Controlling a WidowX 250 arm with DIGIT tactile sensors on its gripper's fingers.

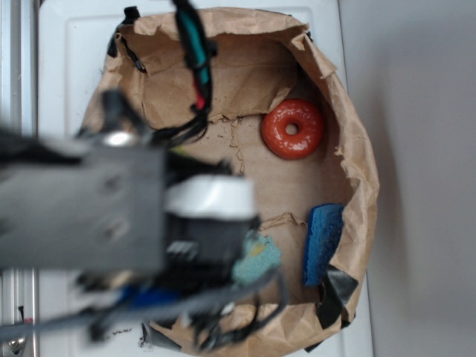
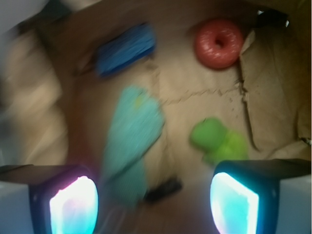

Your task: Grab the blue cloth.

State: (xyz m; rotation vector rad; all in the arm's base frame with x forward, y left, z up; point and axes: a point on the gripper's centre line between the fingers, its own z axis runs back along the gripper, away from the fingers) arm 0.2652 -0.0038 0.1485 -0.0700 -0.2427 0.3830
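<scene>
Your gripper [image 2: 153,202]: its two glowing pads [image 2: 73,204] sit far apart at the bottom of the wrist view, and nothing is between them.

Your target: the soft light teal-blue cloth [image 2: 132,141] lies flat on the brown paper floor [image 2: 195,117], a long floppy shape just above your left pad. From outside you see only one corner of it [image 1: 256,256]; your arm [image 1: 82,208] hides the rest.

Close by: a small black thing [image 2: 163,190] sits at the low end of the cloth. It is too blurry to name.

Beside it: a green soft lump [image 2: 217,141] lies to the right of the cloth, not touching it.

Farther off: a stiff dark blue block [image 2: 126,48] rests just past the far end of the cloth, and a shiny red donut ring [image 2: 219,43] sits well apart.

All around: crumpled brown paper walls [image 1: 349,149] ring everything.
</scene>
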